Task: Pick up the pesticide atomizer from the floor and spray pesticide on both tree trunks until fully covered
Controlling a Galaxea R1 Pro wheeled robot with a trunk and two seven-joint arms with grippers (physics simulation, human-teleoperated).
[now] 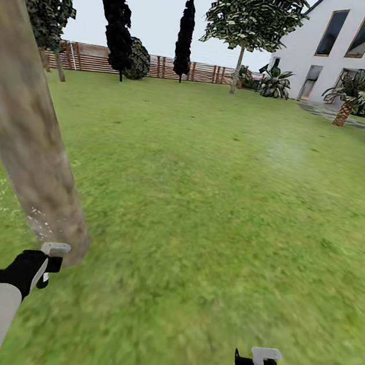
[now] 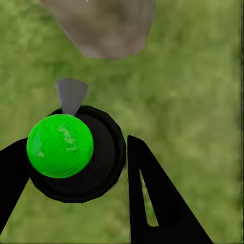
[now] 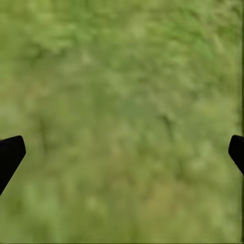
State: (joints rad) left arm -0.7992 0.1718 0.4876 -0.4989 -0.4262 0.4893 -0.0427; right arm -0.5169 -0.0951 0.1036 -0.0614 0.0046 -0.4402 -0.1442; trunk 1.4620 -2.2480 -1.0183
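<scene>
A thick, mottled grey-brown tree trunk [image 1: 30, 142] leans up from the grass [image 1: 202, 209] at the left. Faint white specks of pesticide [image 1: 35, 218] dot its lowest part. My left gripper [image 1: 46, 264] is right at the trunk's base, shut on the pesticide atomizer [image 2: 76, 152], a black round body with a bright green cap. Its grey nozzle [image 2: 70, 95] points toward the trunk base [image 2: 101, 25]. My right gripper [image 1: 258, 362] hangs low at the right over bare grass, open, its fingertips [image 3: 10, 152] wide apart with nothing between them.
A brown slat fence [image 1: 170, 68] closes the lawn's far side, with dark slim trees [image 1: 186, 31] and a leafy tree [image 1: 248, 17] before it. A white house [image 1: 343, 48] and short palms [image 1: 351, 93] stand at the far right. Open lawn lies ahead.
</scene>
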